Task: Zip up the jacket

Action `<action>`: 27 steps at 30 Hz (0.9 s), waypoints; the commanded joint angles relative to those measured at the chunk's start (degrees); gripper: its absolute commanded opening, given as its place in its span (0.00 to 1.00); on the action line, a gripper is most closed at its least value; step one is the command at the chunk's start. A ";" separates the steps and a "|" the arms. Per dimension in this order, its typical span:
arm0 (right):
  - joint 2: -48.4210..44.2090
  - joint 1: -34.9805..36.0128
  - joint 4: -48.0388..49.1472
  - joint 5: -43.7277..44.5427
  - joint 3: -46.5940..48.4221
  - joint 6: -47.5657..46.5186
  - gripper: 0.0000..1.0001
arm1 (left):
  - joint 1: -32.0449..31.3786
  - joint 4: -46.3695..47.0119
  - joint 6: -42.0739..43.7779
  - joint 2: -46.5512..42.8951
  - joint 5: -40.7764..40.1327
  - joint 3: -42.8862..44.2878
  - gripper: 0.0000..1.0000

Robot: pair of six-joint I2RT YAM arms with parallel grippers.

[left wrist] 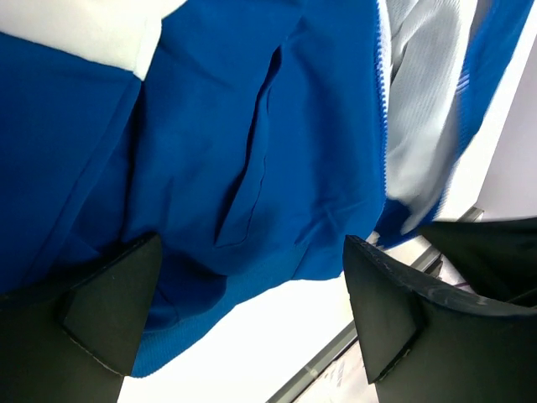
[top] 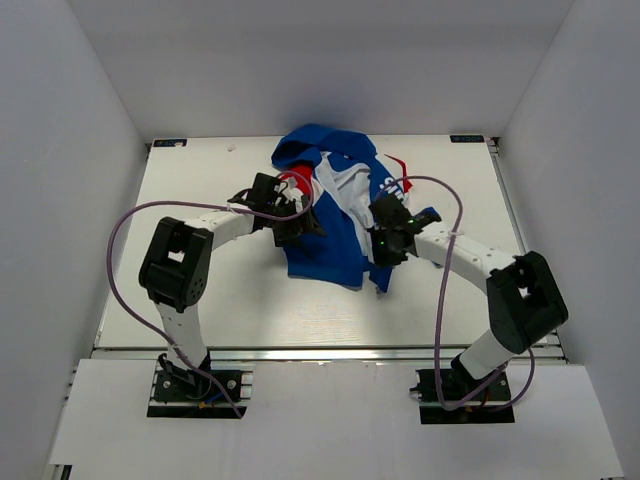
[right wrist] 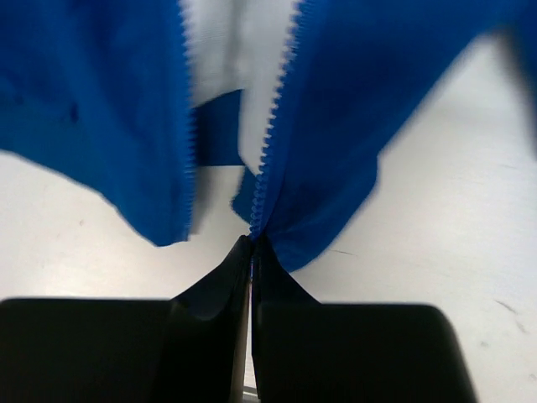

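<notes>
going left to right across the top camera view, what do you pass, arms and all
left arm's elbow → left gripper → jacket → right gripper → right arm's elbow

The jacket (right wrist: 361,109) is blurred and cut off (right wrist view); the end of the zipper (right wrist: 273,143) is hidden by the right gripper (right wrist: 252,245).
</notes>
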 commanded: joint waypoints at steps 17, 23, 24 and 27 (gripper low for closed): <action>-10.48 5.61 18.31 -13.16 -3.93 -4.87 0.77 | -0.13 -3.65 2.38 -11.45 -4.56 -1.86 0.98; -26.42 4.82 24.38 -7.62 -14.13 -1.35 0.89 | -0.13 -4.53 2.91 -14.26 -6.57 -2.04 0.98; -28.87 4.30 23.16 -7.71 -14.84 -1.35 0.89 | -0.13 -4.79 2.99 -14.61 -7.02 -1.95 0.98; -29.43 1.75 14.93 -7.97 -14.33 0.40 0.89 | -0.13 -5.50 3.08 -16.63 -8.34 -2.30 0.98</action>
